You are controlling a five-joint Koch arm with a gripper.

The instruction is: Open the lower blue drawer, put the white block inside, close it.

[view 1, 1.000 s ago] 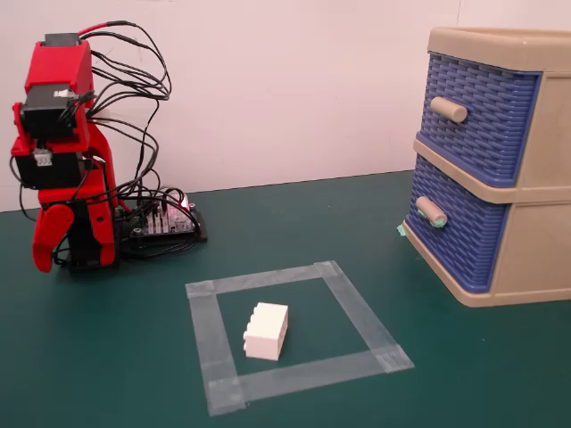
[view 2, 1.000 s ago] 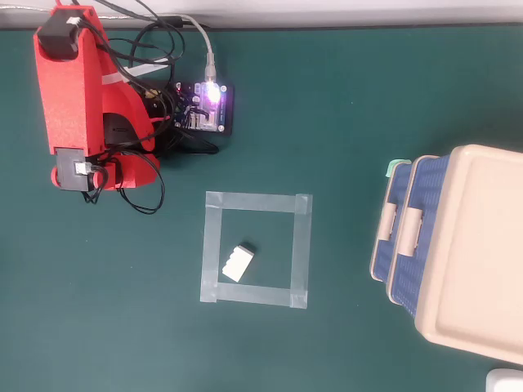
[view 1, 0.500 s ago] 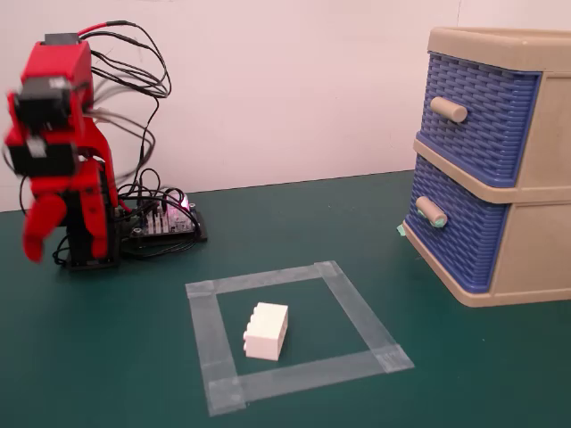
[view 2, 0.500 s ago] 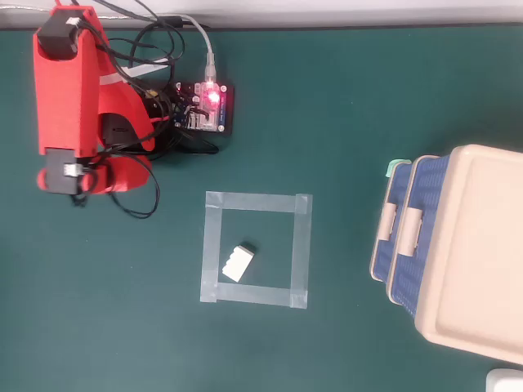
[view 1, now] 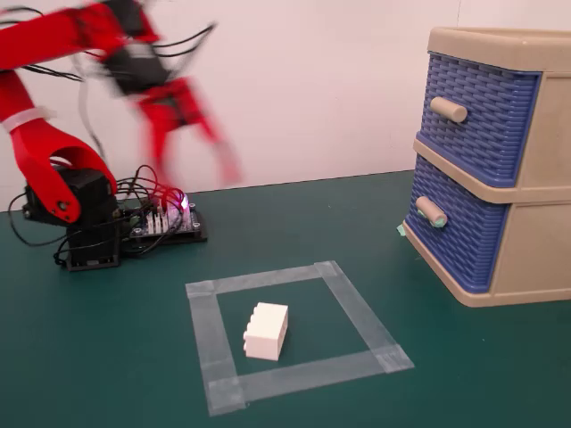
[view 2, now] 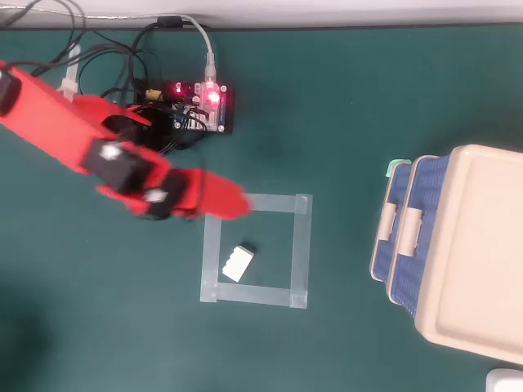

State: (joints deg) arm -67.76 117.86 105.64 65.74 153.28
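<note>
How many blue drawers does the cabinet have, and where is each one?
2. The upper drawer sits under the cabinet top; the lower drawer is directly beneath it. Both look closed.

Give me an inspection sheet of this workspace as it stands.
Surface: dark green mat, a clear tape square marked on it.
Job's things: the white block lies inside the tape square; lower blue drawer shut, upper blue drawer shut, both in the beige cabinet.
Clutter: nothing seen.
Grippers: red gripper raised off the mat, motion-blurred; jaws unreadable.
Cables: black wires bunched around the lit circuit board.
Surroundings: plain white wall behind.
</note>
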